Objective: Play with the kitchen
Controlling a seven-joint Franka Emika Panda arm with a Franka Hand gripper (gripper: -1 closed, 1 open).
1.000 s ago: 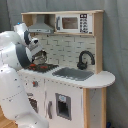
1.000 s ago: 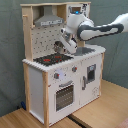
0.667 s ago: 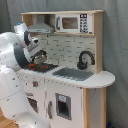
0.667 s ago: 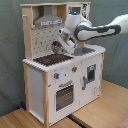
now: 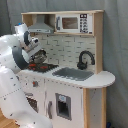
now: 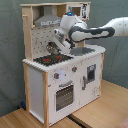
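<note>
The large toy play kitchen of white panels and light wood point(image 5: 75, 90) point(image 6: 60, 75) stands on a light wooden floor point(image 6: 100, 112) against a grey backdrop, filling the middle of both exterior views. Its counter carries a black-and-red hob point(image 5: 44, 66) point(image 6: 50, 59) and, just beside it, a grey sink basin point(image 5: 74, 74) with a black curved tap point(image 5: 85, 59) behind the basin. Above the hob hangs a grey hood point(image 5: 40, 26) point(image 6: 47, 20), and next to the hood a white toy microwave point(image 5: 74, 23) sits in the upper shelf. The front panel in the second exterior view shows an oven door with a dark window point(image 6: 64, 95) and round knobs point(image 6: 65, 74) above it. The white robot arm point(image 5: 12, 55) point(image 6: 95, 32) reaches over the counter from the first exterior view's left and from the second exterior view's right. Its gripper point(image 5: 39, 54) point(image 6: 53, 46) hangs just above the hob, below the hood; its pincer is clasping a small silver metal pot.
</note>
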